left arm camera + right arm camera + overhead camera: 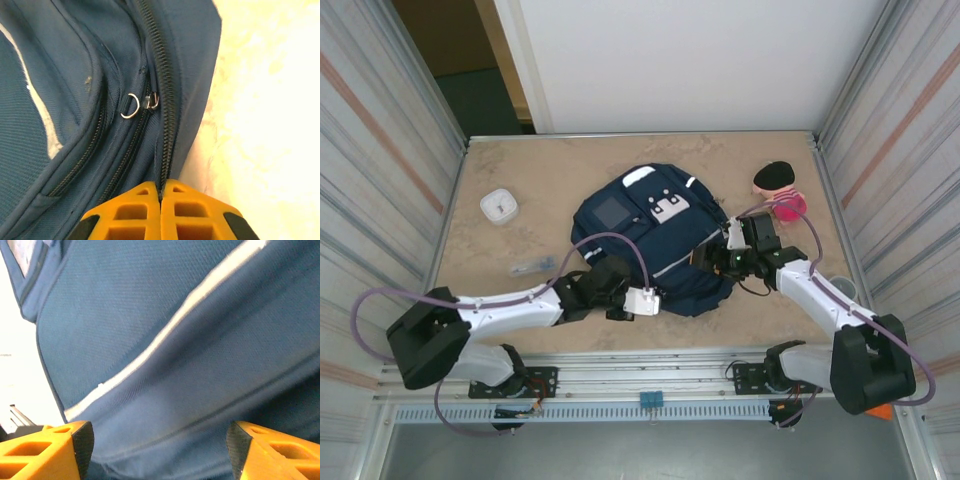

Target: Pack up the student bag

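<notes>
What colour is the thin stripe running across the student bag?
White; the stripe on the navy student bag shows best in the right wrist view.

Beige mottled table [550, 170]. Navy student bag [650, 235] lies flat at centre. White square box [498, 206] at left, well apart from bag. Small grey item [532, 266] nearer, left of bag; too small to identify. Pink cup [790, 207] at right rear, black-topped object [775, 177] just behind it. Clear cup [842, 290] near right edge.

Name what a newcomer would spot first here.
The navy student bag lying mid-table dominates. The left gripper is shut at its zipper line on the near edge, while the right gripper stands open, facing the bag's right side. A pink cup sits just beyond.
</notes>
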`<state>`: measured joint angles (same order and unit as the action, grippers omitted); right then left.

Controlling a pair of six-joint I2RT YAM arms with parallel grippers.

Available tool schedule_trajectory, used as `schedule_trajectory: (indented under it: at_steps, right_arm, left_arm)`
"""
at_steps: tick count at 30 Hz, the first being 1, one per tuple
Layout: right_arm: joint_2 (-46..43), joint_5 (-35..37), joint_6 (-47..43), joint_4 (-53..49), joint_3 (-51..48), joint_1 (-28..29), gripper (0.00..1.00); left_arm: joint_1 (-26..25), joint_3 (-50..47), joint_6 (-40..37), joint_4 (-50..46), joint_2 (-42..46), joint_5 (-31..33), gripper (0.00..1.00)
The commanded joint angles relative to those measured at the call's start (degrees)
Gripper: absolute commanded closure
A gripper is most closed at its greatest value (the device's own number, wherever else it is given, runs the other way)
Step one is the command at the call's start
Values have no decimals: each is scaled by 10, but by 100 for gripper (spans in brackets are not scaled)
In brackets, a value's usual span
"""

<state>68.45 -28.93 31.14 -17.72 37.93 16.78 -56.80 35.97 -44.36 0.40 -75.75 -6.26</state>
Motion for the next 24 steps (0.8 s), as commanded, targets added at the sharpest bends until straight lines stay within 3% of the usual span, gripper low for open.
schedule_trajectory:
  at_steps: [1, 8, 15, 20, 21, 24]
  right_arm:
    - [10, -22, -45, 32, 30, -6, 29]
    - [-60, 17, -64, -6, 63, -10, 30]
    - [-185, 97, -54, -114, 56, 40, 30]
    - [-192, 76, 69, -113, 9, 61, 27]
    - [-184, 71, 87, -102, 3, 62, 27]
    - [-162, 59, 101, -72, -5, 62, 28]
  left_arm:
    - [-8, -18, 75, 52, 45, -64, 100]
    - [-2, -59, 139, 159, 69, -54, 100]
    - [37, -69, 180, 206, 87, -113, 100]
    - [39, -67, 163, 172, 79, -143, 100]
    - [39, -65, 156, 160, 77, -147, 95]
    - [39, -56, 133, 125, 82, -129, 50]
